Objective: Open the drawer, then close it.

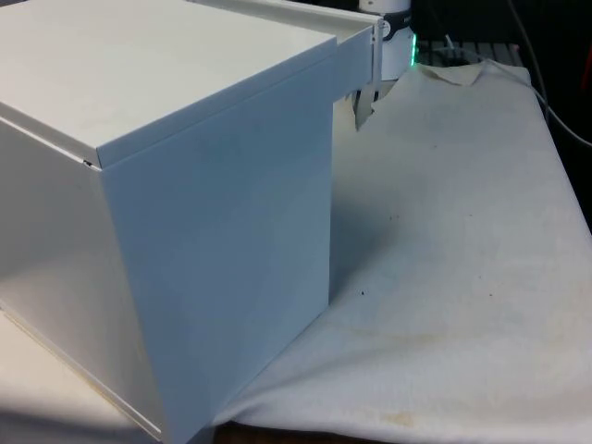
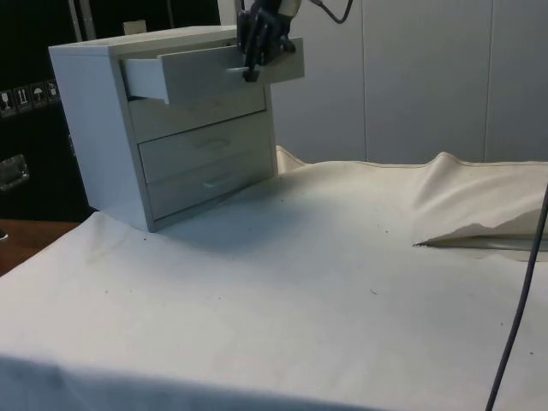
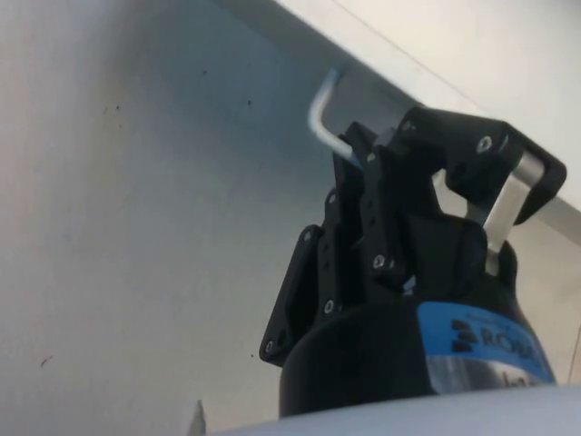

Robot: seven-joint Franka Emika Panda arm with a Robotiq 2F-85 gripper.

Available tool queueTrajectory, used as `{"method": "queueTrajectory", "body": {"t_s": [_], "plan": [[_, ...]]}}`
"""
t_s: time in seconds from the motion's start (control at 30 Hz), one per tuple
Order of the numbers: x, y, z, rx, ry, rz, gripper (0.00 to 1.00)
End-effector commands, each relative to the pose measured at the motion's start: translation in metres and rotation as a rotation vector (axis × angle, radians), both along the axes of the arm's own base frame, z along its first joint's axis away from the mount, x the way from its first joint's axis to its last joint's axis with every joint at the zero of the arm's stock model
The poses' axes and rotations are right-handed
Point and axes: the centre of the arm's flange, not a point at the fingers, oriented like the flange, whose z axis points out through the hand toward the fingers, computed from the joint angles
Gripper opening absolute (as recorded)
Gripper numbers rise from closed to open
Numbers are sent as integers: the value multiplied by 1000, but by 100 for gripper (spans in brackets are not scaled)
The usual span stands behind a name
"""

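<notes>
A white chest of four drawers (image 2: 103,128) stands on the cloth and turns its back and side (image 1: 185,231) to the front view. Its top drawer (image 2: 197,73) is pulled partway out, and its front panel (image 1: 356,46) juts past the chest's edge. My black gripper (image 2: 252,74) comes down onto that panel from above, shut on the thin metal handle (image 3: 320,113). The handle's bent end sticks out beyond the fingers (image 3: 363,191). One fingertip of the gripper (image 1: 363,106) shows below the drawer's front.
The two middle drawers (image 2: 205,144) and the bottom drawer (image 2: 214,180) are shut. The white cloth (image 2: 300,274) lies flat in front of the chest and rises in folds (image 2: 479,214) at the side view's right. A grey cable (image 2: 522,300) hangs there.
</notes>
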Motion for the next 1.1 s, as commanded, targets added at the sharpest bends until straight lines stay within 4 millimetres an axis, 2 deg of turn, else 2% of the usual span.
{"method": "queueTrajectory", "body": {"t_s": [0.0,0.13,0.17,0.2,0.47,0.5,0.53,0.57,0.73,0.77,0.8,1.07], "plan": [[-9,-7,0,-5,-5,-1,1],[-17,-10,-1,6,-8,6,1],[-10,-5,1,14,-4,9,1],[-19,-10,-1,8,-7,8,1],[-26,-11,-3,18,-13,13,1],[-13,-5,0,19,-9,11,1],[-26,-10,-3,19,-13,13,1],[-26,-10,-3,20,-13,13,1],[-21,0,-3,18,-5,20,1],[-15,1,-2,24,-6,21,1],[-21,4,-3,20,-4,24,1],[-24,12,-4,46,-4,37,1]]}}
